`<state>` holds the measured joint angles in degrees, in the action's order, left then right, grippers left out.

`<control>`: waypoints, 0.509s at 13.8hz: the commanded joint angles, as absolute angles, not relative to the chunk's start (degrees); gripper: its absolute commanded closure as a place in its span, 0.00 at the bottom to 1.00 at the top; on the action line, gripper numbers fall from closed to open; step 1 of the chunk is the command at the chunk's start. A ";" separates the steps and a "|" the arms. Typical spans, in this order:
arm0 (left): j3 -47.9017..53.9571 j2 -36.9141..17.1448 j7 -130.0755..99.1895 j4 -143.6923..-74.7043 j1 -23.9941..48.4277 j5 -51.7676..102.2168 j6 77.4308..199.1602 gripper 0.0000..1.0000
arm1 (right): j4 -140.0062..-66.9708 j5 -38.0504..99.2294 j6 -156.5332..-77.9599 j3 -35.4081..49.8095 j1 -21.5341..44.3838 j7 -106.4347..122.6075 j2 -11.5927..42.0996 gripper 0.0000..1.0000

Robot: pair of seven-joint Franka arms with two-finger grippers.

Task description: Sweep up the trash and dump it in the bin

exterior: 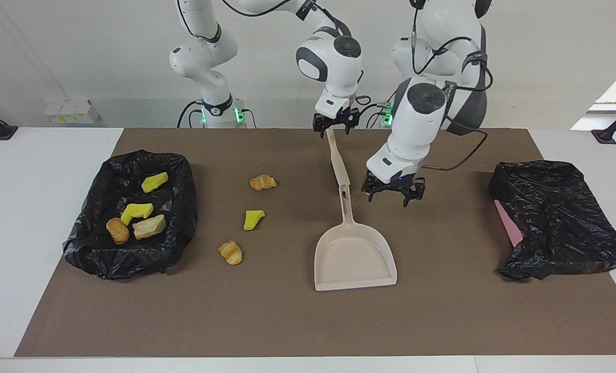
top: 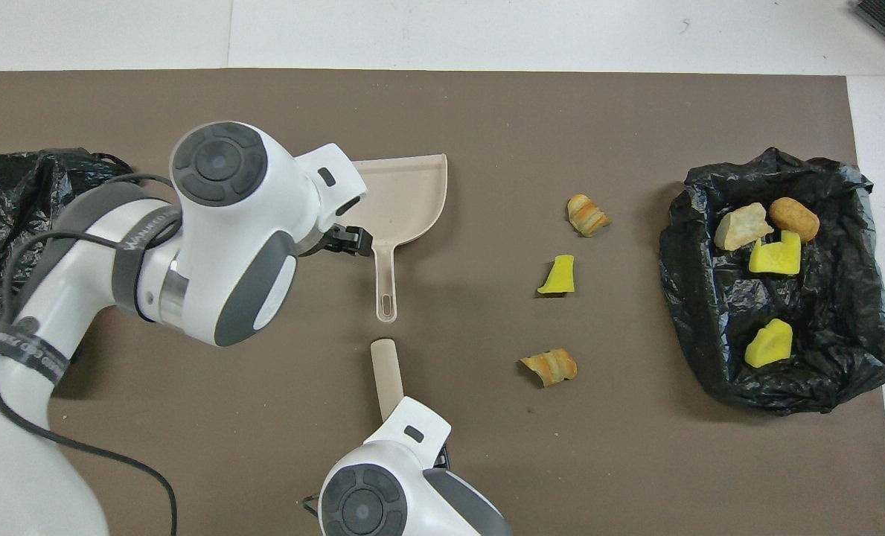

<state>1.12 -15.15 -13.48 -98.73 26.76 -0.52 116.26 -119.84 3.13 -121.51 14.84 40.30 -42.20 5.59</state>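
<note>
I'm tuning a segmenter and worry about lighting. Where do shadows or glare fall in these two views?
Facing view: a soft shadow lies on the mat beside the open left gripper. A bright patch glares at the edge past the left arm's end, and both black bags show glints.
Overhead view: the light is even, and the left arm hides part of the dustpan.
</note>
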 commanded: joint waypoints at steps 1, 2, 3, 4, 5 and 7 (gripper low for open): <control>0.09 -14.68 -17.56 -104.92 30.75 -0.97 122.23 0.00 | -124.53 4.48 -125.32 14.76 40.78 -41.05 4.13 0.10; 0.09 -14.68 -18.97 -106.51 32.15 -0.97 124.00 0.00 | -126.19 4.48 -127.51 14.68 41.56 -41.13 4.13 0.11; 0.09 -14.94 -20.64 -107.48 33.91 -0.97 124.88 0.00 | -126.82 4.48 -128.57 14.68 41.75 -41.22 4.13 0.12; 0.09 -16.42 -22.66 -107.66 34.80 -0.97 125.50 0.00 | -126.74 4.48 -128.58 14.68 41.75 -41.31 4.22 0.12; 0.09 -17.39 -24.85 -107.58 35.24 -1.05 126.46 0.00 | -126.83 4.48 -128.58 14.68 41.66 -41.22 4.22 0.14; 0.09 -17.93 -25.66 -107.23 35.51 -1.05 127.18 0.03 | -126.83 6.23 -128.76 14.68 41.66 -40.70 4.31 0.19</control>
